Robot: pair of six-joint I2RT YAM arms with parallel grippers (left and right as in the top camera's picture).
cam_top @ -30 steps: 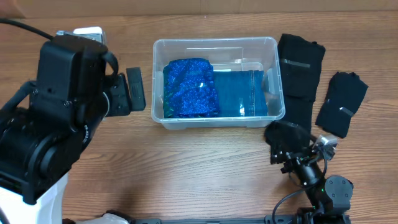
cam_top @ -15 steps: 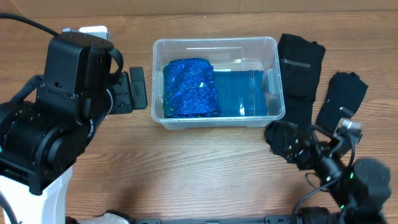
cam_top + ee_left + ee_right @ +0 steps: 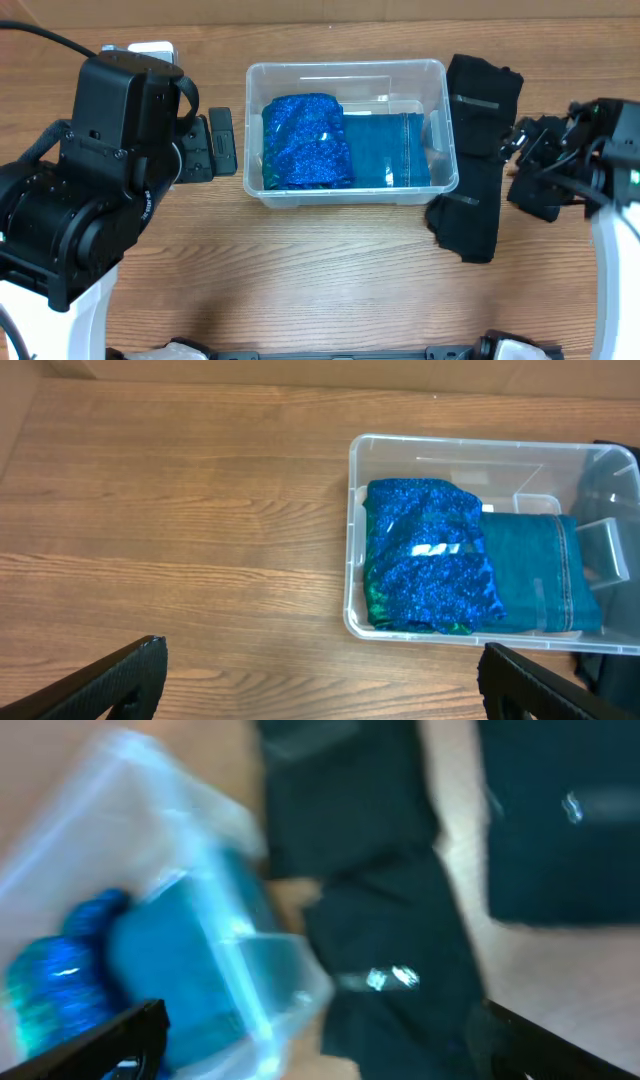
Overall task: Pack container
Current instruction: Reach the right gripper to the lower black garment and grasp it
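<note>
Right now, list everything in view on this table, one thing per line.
container: one, clear plastic, middle of the table, open top.
sparkly cloth: one, bright blue, folded, left half of the container.
denim-like cloth: one, teal blue, folded, right half of the container.
black garments: at least two, black, on the table right of the container; exact count unclear where they overlap.
white object: one, far left, mostly hidden by the left arm.
table: one, brown wood.
left gripper: black, open, left of the container.
right gripper: black, open, over the black garments.
</note>
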